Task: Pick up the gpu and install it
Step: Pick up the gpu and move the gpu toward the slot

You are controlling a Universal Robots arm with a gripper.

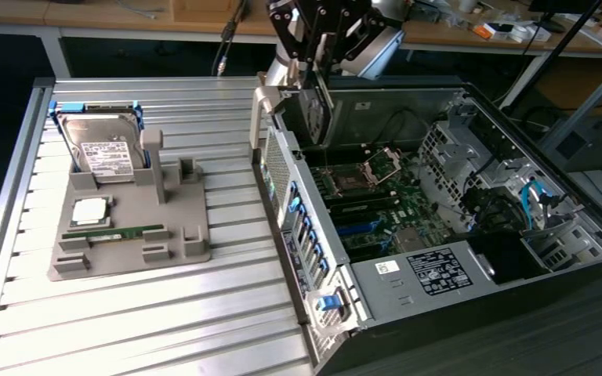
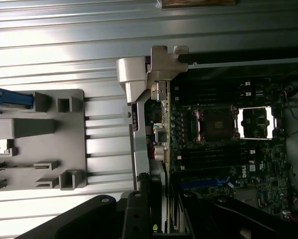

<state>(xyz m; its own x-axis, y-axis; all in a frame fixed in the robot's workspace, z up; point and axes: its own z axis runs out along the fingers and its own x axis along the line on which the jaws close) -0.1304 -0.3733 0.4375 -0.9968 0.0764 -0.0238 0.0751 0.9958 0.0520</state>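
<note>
The gripper [image 1: 313,70] is clamped on the gpu [image 1: 309,117], holding it on edge just inside the rear wall of the open computer case [image 1: 292,205], above the motherboard [image 1: 385,196].

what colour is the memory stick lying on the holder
Green. The memory stick shows best in the exterior view, on the grey holder.

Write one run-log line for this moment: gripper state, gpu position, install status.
gripper: shut on gpu | gpu: held on edge at the open case rear wall, over motherboard | seating: cannot tell
</note>
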